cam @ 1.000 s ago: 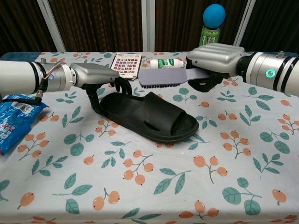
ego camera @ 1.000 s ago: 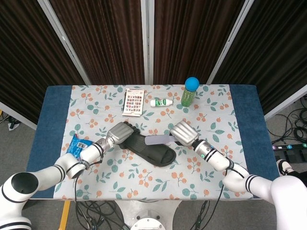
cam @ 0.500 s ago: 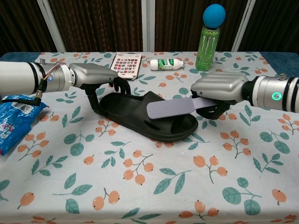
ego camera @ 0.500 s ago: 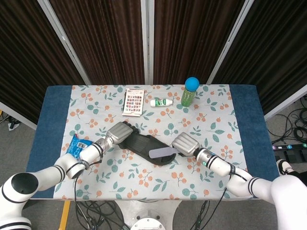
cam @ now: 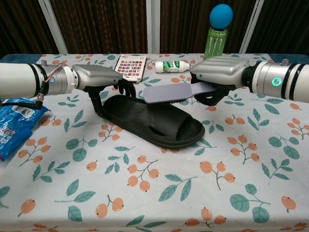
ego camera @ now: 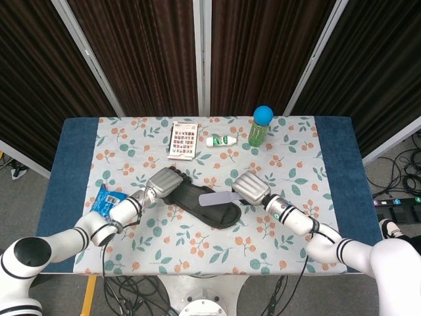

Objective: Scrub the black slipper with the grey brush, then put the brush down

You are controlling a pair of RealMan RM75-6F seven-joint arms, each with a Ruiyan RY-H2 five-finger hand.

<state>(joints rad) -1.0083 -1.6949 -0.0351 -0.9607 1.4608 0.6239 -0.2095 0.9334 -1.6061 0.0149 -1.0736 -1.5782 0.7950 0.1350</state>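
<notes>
Status: you're mid-scrub, brush not down yet.

- Black rubber slide slipper (cam: 149,121) lies flat on the desk w/ floral cloth (cam: 145,193), about centre, heel end toward your left side, toe end toward the right.
- Left robot hand (cam: 99,79) is clamped on the slipper's heel end, fingers curled over the rim, pinning it. Head view agrees: left robot hand (ego camera: 163,181) sits on that end.
- Right robot hand (cam: 219,77) is wrapped round the handle of the grey flat plastic brush (cam: 169,93). Brush head sticks out over the slipper's midsection, roughly level. From the chest view it looks just above the footbed, not pressed in; can't tell for sure if the bristles touch.
- Head view: brush (ego camera: 216,198) sits over the slipper (ego camera: 204,205), right robot hand (ego camera: 250,187) just beside the strap end.

Judgement: grasp + hold-down done, scrubbing in progress. Can't judge how clean the slipper is, black on black. Left: finish strokes, then set the brush on a bare bit of desk and let go.

Other stuff on desk, well apart: blue snack pack (cam: 14,128), green can w/ blue ball on top (cam: 218,29), small white bottle (cam: 170,66), colour swatch card (cam: 131,66).
</notes>
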